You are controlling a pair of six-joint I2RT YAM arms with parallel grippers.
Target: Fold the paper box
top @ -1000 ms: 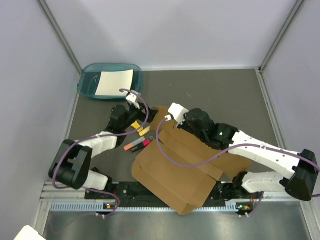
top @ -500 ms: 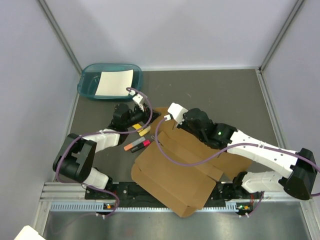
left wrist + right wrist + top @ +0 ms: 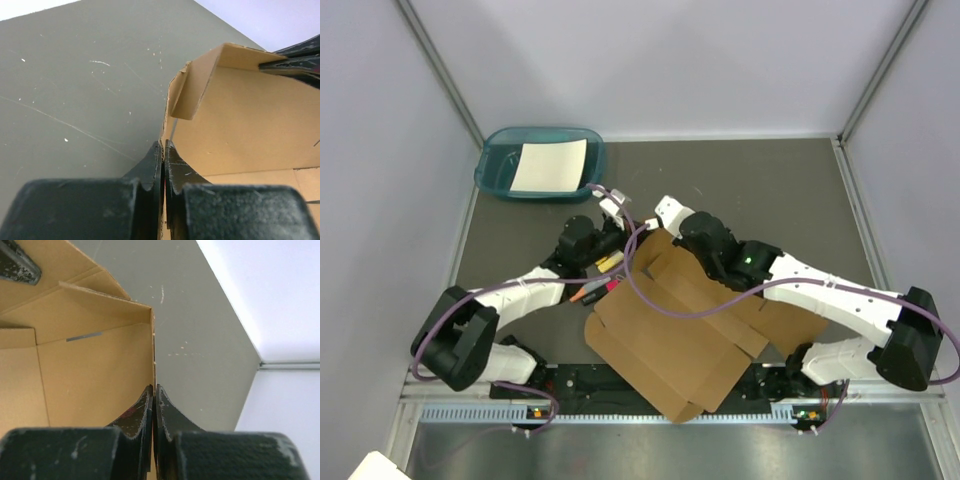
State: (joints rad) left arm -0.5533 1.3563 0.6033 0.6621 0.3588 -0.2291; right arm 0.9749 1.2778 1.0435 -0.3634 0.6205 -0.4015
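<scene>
The paper box (image 3: 670,340) is a brown die-cut cardboard sheet lying between the arms, its far end raised. My left gripper (image 3: 632,243) comes in from the left and is shut on the upright edge of a raised flap. In the left wrist view its tips (image 3: 163,145) pinch that thin edge, with the cardboard (image 3: 240,125) spreading to the right. My right gripper (image 3: 658,238) is shut on a neighbouring raised wall. In the right wrist view its tips (image 3: 154,389) clamp the wall's edge, with brown panels (image 3: 90,370) to the left.
A teal tray (image 3: 495,170) holding a white sheet (image 3: 550,165) stands at the back left. Small markers, orange and red (image 3: 592,292) and yellow (image 3: 608,262), lie under the left arm beside the cardboard. Grey walls enclose the dark table (image 3: 770,190).
My left gripper has swung right from over the markers to the box's raised flap and shut on its edge. The right gripper stays shut on its wall; the box has shifted slightly.
</scene>
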